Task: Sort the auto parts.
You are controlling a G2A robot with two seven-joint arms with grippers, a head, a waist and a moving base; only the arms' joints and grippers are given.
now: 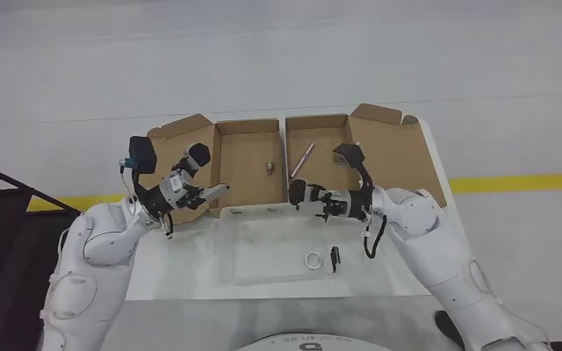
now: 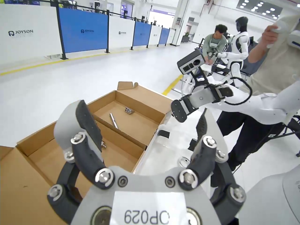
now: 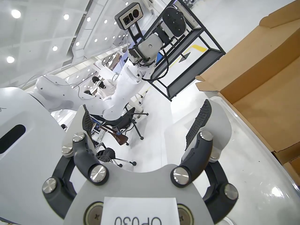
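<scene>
Room: big bright hall with a pale floor, a yellow line (image 1: 500,183) painted across it and blue and white partition panels (image 2: 82,33) off in the background.
Table: white table (image 1: 176,263), and all the stuff sits on it.
Boxes: two open cardboard boxes side by side along the far edge, flaps folded out. I'll call them left box (image 1: 246,175) and right box (image 1: 320,145).
Tray: a clear tray (image 1: 263,254) in the middle of the table, just in front of both boxes.
In the tray: a white ring (image 1: 312,260) with a small black part (image 1: 335,255) just beside it, both toward the right end.
In the left box: one small metal piece (image 1: 270,167) on the floor of the box, near the wall shared with the other box.
In the right box: a metal rod (image 1: 302,160) lying flat on a diagonal. The left wrist view also shows a little metal block (image 2: 129,111) past it, close to the far wall.
Left tool: the left tool (image 2: 144,125) hangs in the air by the near left corner of the left box, fingers spread apart, nothing between them.
Right tool: the right tool (image 3: 144,118) sits above the far rim of the tray, right in front of the right box. Its fingers are wide apart too and it's empty.
</scene>
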